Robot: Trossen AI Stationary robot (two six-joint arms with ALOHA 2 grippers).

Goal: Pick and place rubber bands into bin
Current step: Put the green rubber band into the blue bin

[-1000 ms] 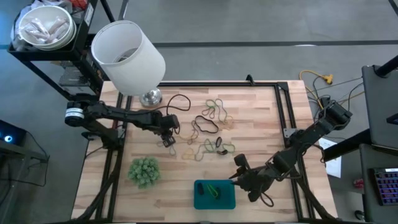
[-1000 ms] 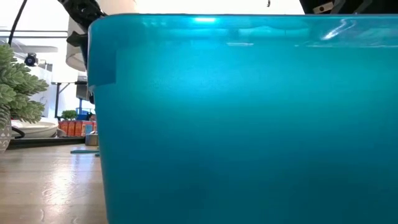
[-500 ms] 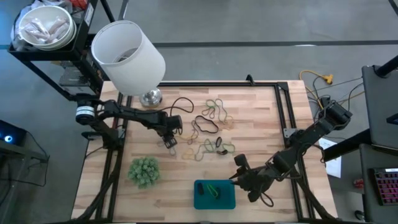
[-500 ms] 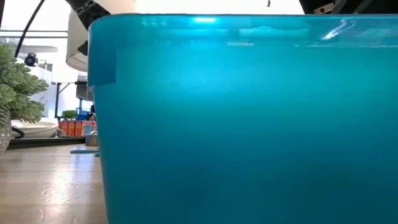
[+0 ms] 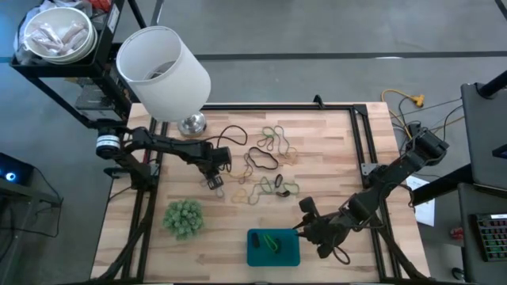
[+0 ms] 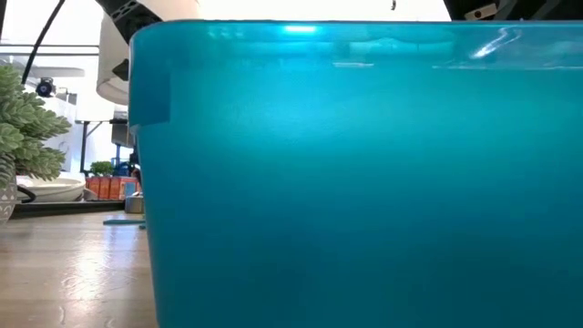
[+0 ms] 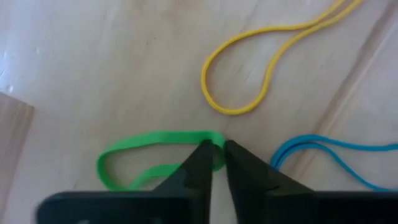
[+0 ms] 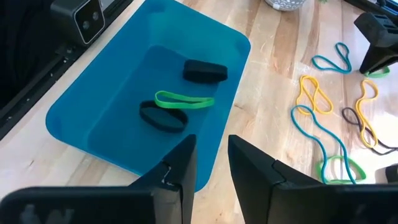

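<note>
Wooden table [image 5: 333,150], left tool [image 7: 214,155] pinched onto green rubber band [image 7: 134,152], yellow band [image 7: 249,68] just beyond

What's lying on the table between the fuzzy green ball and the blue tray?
Nothing: the high view shows bare wood between the fuzzy green ball and the blue tray.

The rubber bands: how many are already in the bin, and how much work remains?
Done: three bands lie in the blue bin. In hand: the left gripper is shut on a green band on the table. Left: many loose bands remain on the wood. The right gripper waits beside the bin, open.
</note>
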